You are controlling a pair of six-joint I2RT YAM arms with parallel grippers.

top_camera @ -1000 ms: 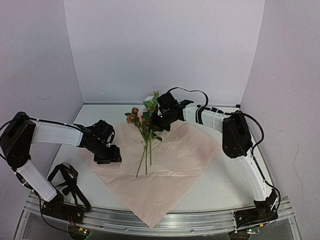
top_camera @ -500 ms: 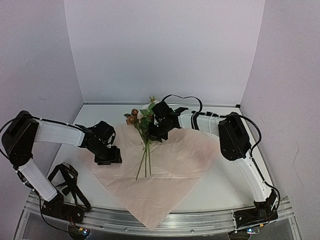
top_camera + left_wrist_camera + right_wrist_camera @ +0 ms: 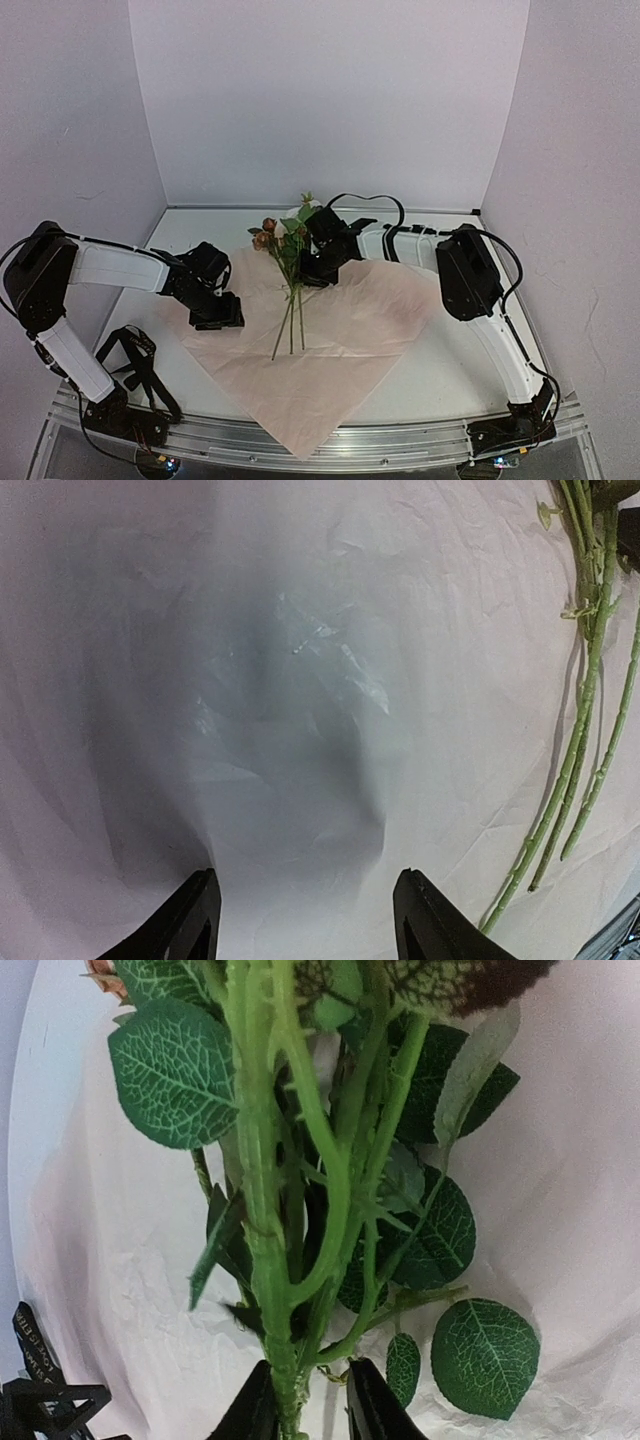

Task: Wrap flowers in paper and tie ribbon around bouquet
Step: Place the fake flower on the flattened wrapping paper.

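Over the far half of the paper (image 3: 340, 330), my right gripper (image 3: 318, 262) sat around the flowers (image 3: 288, 250) just below their heads. From the wrist view its two fingertips (image 3: 262, 1405) stood a little apart with the thickest green stem between them (image 3: 310, 1400), the stem against one tip and a small gap at the other; whether they pinched it I could not tell. Veined leaves (image 3: 480, 1355) fanned out around the stems, close above the paper (image 3: 590, 1180). From the gripper the long thin stems ran down toward the middle of the paper, their cut ends lying on it.

At the paper's left corner my left gripper (image 3: 218, 315) hung low, pointing down. Its fingers (image 3: 190, 920) were spread wide with nothing between them (image 3: 305, 920), only crinkled pink sheet (image 3: 300, 680) beneath, and the stem ends (image 3: 580, 740) lay off to one side.

Off the paper, beyond its left corner and beside my left arm's base, a looped black band lay on the table (image 3: 450, 370), the ribbon (image 3: 140, 340) as far as I could tell.
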